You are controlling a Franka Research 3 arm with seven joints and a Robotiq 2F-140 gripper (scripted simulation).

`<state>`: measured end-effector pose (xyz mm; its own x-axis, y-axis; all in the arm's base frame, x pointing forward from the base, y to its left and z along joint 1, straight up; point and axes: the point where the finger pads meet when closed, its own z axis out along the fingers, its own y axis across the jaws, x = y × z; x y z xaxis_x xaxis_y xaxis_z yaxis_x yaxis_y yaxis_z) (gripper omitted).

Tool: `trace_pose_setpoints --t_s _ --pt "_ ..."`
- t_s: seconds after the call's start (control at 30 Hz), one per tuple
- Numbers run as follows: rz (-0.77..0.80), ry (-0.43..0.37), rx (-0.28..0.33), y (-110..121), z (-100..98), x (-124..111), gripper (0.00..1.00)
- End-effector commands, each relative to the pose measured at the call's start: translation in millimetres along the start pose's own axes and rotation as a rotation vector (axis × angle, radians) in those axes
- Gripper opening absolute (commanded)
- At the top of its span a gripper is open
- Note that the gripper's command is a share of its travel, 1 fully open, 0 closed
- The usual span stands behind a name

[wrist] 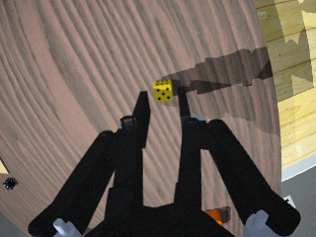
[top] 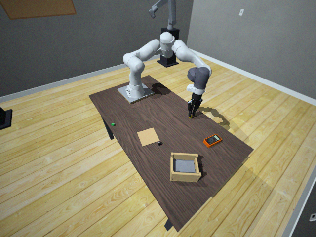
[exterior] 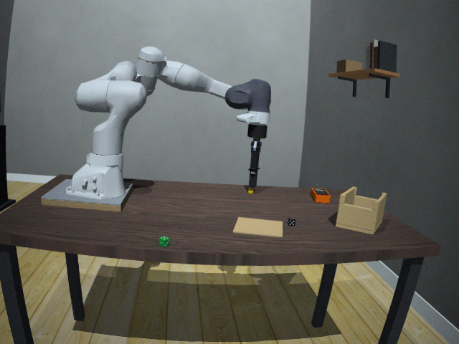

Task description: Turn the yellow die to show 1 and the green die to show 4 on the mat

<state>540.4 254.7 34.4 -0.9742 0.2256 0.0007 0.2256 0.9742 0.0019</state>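
1. Nothing is finished, as far as I can judge: the mat (top: 148,136) carries no die. The green die (top: 113,124) sits well apart from it, near the desk (top: 166,183) edge; the black die (top: 160,143) rests just beside the mat.
2. The yellow die (wrist: 164,91) lies on the desk near the far edge. The pincer (wrist: 162,109) stands upright over it with fingers narrowed. In the wrist view the die sits at the fingertips — whether they clamp it I cannot tell.
3. Left to do: both turns, both placements (its top number is unreadable here).
4. Room: bare wood lies between the yellow die and the mat; the orange meter (top: 212,139) and wooden box (top: 184,167) stand off to one side. The desk edge is close behind the pincer, so I would move inward.
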Motion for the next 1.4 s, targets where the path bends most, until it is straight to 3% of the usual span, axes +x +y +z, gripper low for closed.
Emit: trace_pose_setpoints --t_s 0.0,0.67,1.37 --pt "-0.003 -0.001 0.0 -2 2.6 -1 0.29" --pt "-0.003 -0.001 0.0 -2 23.7 -1 0.29" --pt "-0.003 -0.001 0.0 -2 24.5 -1 0.29"
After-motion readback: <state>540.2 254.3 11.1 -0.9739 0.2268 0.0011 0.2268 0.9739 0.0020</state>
